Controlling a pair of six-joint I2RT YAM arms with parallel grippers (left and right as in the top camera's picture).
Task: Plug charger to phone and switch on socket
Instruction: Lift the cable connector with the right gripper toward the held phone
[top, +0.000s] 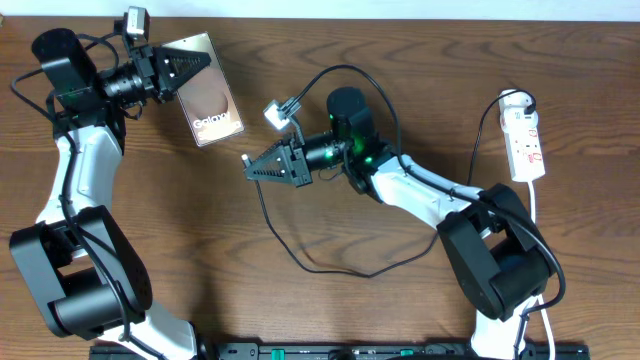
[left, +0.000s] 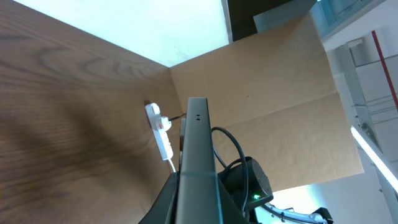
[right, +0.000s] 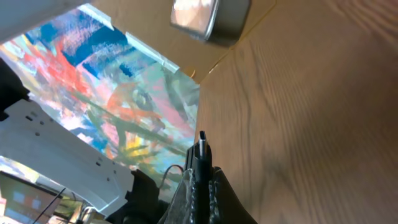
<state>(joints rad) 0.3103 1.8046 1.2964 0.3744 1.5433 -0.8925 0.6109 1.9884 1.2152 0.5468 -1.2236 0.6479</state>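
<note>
Over the table, left gripper grips phone, right gripper charger.

TABLETOP, OVERHEAD: The phone is at 10 o'clock over the table. Its far-left corner is pinched in the left gripper, which reaches in from 9 o'clock. Near the table's centre the right gripper points toward 9 o'clock. It lies at the phone's 5 o'clock, apart from it, with the tip of the charger nipped between its fingers. From there the cable drops toward 6 o'clock, loops across the tabletop and meets the right arm at 4 o'clock. The socket lies at 3 o'clock, lengthwise from 12 to 6. A plug sits at its 12 o'clock end and its cord trails from the 6 o'clock end.
</note>
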